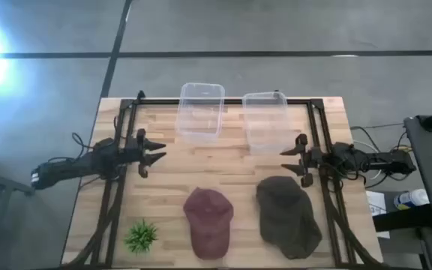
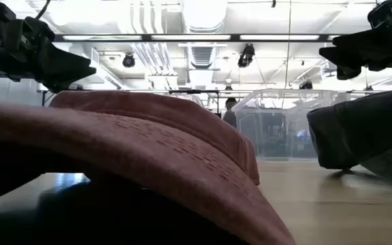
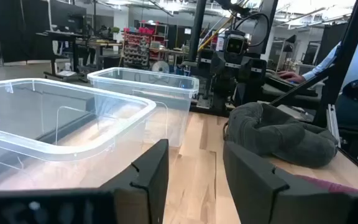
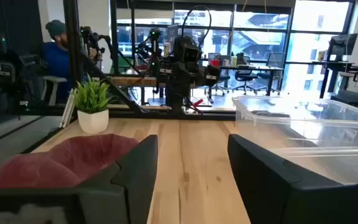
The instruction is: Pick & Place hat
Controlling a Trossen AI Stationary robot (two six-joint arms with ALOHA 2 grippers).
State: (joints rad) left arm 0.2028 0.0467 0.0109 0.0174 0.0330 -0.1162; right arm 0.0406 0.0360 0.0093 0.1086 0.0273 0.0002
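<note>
Two clear bins (image 1: 200, 110) (image 1: 265, 121) sit side by side at the table's far edge; we see nothing in them. We log the red hat (image 1: 208, 221) and dark hat (image 1: 287, 215) near the front, a small plant (image 1: 141, 235) at front left. Left gripper (image 1: 158, 152) and right gripper (image 1: 286, 160) hover apart, fingers spread, holding nothing.

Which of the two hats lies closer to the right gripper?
The dark grey hat, lying just below the open right gripper in the high view. The red hat sits further toward the table's middle.
</note>
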